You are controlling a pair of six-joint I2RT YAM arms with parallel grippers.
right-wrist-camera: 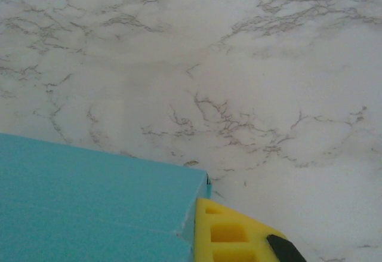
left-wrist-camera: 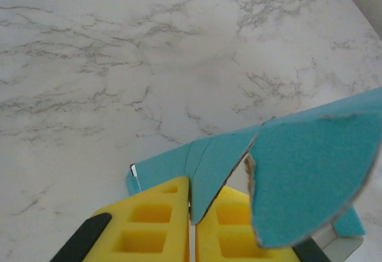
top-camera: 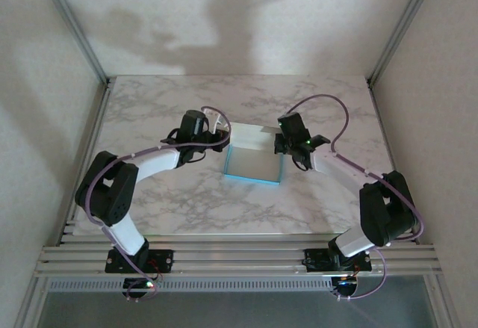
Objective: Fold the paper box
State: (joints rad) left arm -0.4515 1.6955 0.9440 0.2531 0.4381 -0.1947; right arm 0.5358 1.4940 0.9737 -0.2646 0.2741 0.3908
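Marble-veined tabletop (top-camera: 187, 193) under white walls, with an aluminium rail (top-camera: 239, 257) along the near edge. At its middle, between the two arms, the paper box (top-camera: 254, 160): shallow, walls up, pale inside, turquoise outside.

Left gripper (top-camera: 221, 131) at the box's far-left corner. Seen from the left wrist, yellow fingers (left-wrist-camera: 158, 214) pressed together on a turquoise corner flap (left-wrist-camera: 209, 166), pinched near its crease, with a ragged-edged panel (left-wrist-camera: 310, 154) of the same card close by on the right. Probably gripped there to help fold the box's far panel.

Right gripper (top-camera: 284, 143) at the far-right corner. Seen from the right wrist, one yellow finger (right-wrist-camera: 230, 232) just beside the end of a turquoise wall (right-wrist-camera: 89, 202), its partner hidden. Cannot tell whether clamped or merely pushing. Likely moving together with the left arm to fold the box's far panel.
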